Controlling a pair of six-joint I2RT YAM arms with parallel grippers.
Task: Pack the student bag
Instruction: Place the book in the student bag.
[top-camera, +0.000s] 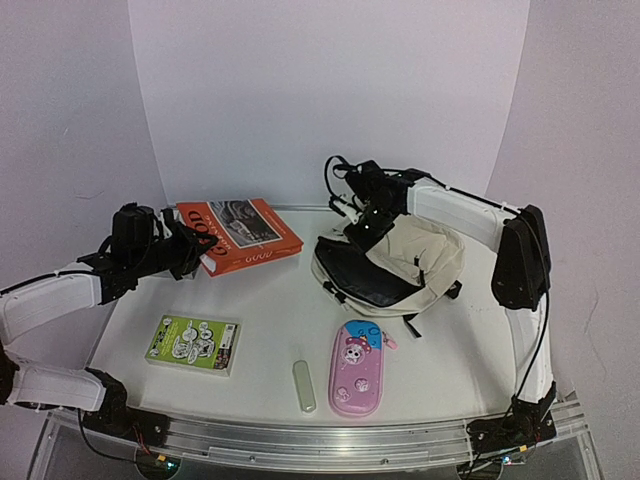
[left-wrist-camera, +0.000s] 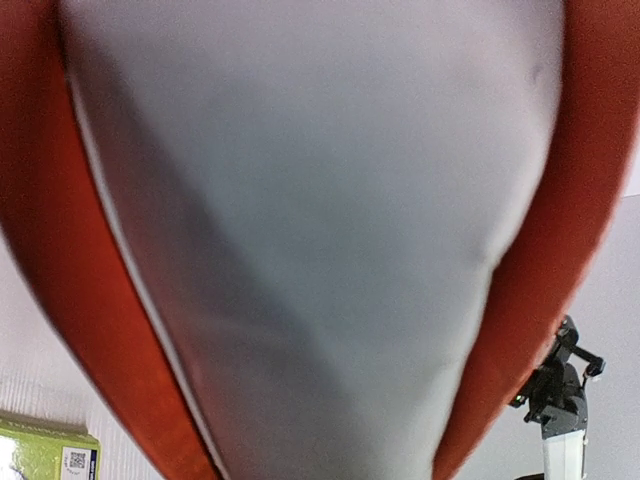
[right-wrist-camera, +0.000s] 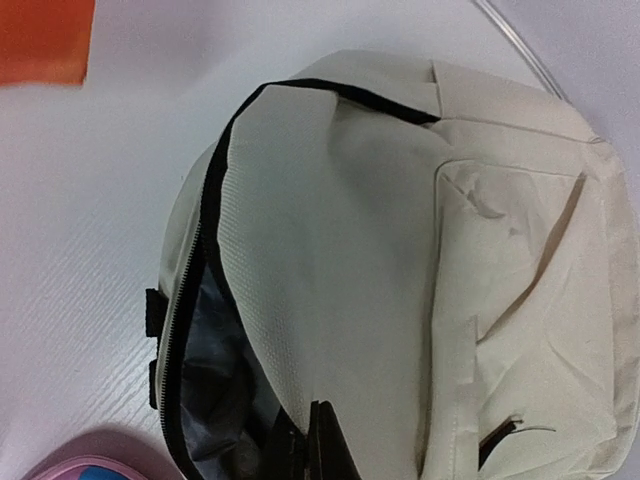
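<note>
A: Surface and room?

B: White table (top-camera: 270, 300), faint wood grain, with plain white backdrop panels behind and on both sides. A metal rail (top-camera: 330, 435) runs along the near edge.

A: Where is the student bag (top-camera: 395, 262)?

B: Back right of centre, lying flat. Its black zipper is open and the grey lining shows on the left side.

A: Right gripper (right-wrist-camera: 312, 438)?

B: The jaws are together at the rim of the bag's opening. I cannot tell whether fabric is pinched between them.

A: Left gripper (top-camera: 203, 245)?

B: At the near-left corner of the orange book (top-camera: 240, 235), at back left. The wrist view is filled by page edges and covers, so I cannot tell whether it is clamped.

A: Other items and free room?

B: The pink pencil case (top-camera: 356, 368) is just in front of the bag. A pale green stick (top-camera: 304, 386) lies beside the case, and a green booklet (top-camera: 192, 343) is at front left, well apart. Bare table shows in the middle, between the book, bag and booklet, and along the back edge.
</note>
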